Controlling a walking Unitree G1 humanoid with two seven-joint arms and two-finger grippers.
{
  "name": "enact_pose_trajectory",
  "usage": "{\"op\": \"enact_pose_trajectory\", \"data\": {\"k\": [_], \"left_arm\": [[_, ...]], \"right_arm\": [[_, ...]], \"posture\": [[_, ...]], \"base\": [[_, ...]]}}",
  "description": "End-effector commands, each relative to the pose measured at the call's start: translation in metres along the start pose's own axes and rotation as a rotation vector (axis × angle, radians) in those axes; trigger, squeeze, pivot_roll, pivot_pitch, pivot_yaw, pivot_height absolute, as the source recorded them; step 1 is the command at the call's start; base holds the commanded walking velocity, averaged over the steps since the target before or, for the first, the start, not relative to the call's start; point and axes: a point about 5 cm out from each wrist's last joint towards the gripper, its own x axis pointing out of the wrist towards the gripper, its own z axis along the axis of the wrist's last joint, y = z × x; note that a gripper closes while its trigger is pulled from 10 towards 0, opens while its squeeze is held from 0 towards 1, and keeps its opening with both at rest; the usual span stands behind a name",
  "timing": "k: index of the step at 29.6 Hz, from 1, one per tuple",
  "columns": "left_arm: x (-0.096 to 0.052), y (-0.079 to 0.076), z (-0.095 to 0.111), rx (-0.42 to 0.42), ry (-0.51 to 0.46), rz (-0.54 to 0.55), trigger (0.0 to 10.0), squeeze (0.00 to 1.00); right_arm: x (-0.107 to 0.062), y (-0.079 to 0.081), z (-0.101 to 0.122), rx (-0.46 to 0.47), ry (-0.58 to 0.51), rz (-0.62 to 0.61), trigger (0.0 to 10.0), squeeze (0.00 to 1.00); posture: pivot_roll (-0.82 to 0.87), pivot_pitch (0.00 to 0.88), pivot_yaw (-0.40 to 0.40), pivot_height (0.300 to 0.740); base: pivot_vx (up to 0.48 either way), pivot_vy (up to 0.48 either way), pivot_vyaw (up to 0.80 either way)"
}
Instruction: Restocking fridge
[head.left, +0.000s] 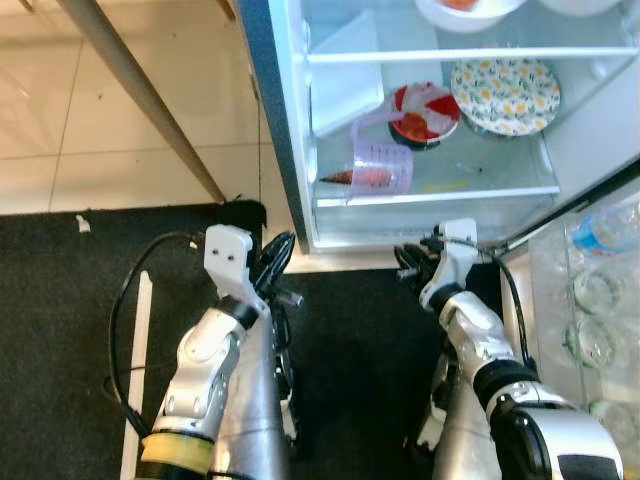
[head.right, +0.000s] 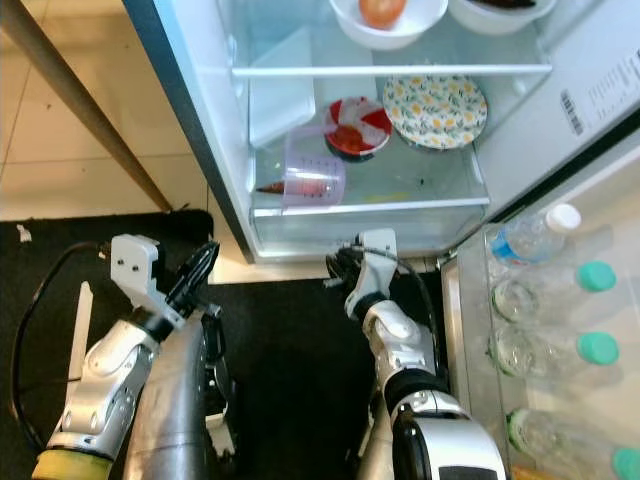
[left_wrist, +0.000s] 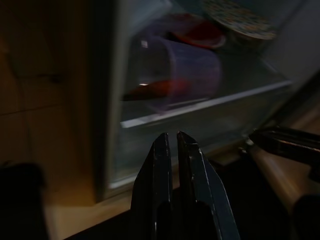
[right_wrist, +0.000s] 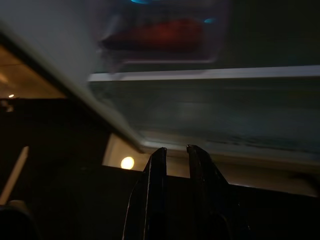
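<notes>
Both silver arms sit low in the head views, over the black floor mat (head.left: 60, 300). Left gripper (head.left: 278, 258): black fingers nearly together, holding nothing, just short of the open white fridge (head.right: 250, 240). Right gripper (head.right: 340, 265): fingers close together, empty, at the fridge's bottom front edge.

Translucent purple measuring cup (head.left: 380, 168) lies tipped on its side on the fridge's lowest glass shelf, near the front lip; long axis roughly across the shelf, red-orange content inside. It lies above and between the two grippers, apart from both. Behind it: red-and-white bowl (head.left: 425, 112), floral plate (head.left: 505, 95). Door rack holds clear bottles (head.right: 545, 290).
</notes>
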Motion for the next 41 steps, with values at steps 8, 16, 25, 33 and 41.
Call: {"op": "enact_pose_trajectory", "data": {"k": [8,16,25,33,41], "left_arm": [[-0.001,-0.007,-0.009,-0.013,0.019,-0.029,10.0,0.0],[-0.001,-0.01,-0.013,-0.018,0.026,-0.041,10.0,0.0],[-0.001,-0.011,-0.013,-0.019,0.026,-0.045,10.0,0.0],[-0.005,-0.015,-0.016,-0.033,0.038,-0.056,10.0,0.0],[-0.029,-0.006,-0.029,-0.091,0.094,0.036,10.0,0.0]], "right_arm": [[-0.007,0.0,-0.01,-0.007,0.02,0.019,10.0,0.0],[-0.007,-0.001,-0.009,0.01,0.011,0.002,10.0,0.0],[-0.004,-0.002,-0.006,0.006,0.018,-0.028,10.0,0.0],[0.002,0.002,0.003,0.004,-0.012,-0.041,10.0,0.0],[0.028,0.025,0.045,-0.003,-0.131,0.066,10.0,0.4]], "posture": [[0.09,0.368,-0.006,0.365],[0.09,0.371,-0.005,0.365],[0.08,0.373,-0.006,0.365],[0.08,0.411,-0.001,0.365],[0.11,0.482,0.007,0.365]], "base": [[0.0,0.0,0.42],[0.0,0.0,0.74],[0.0,0.0,0.08],[0.0,0.0,0.0],[0.0,0.0,0.0]]}}
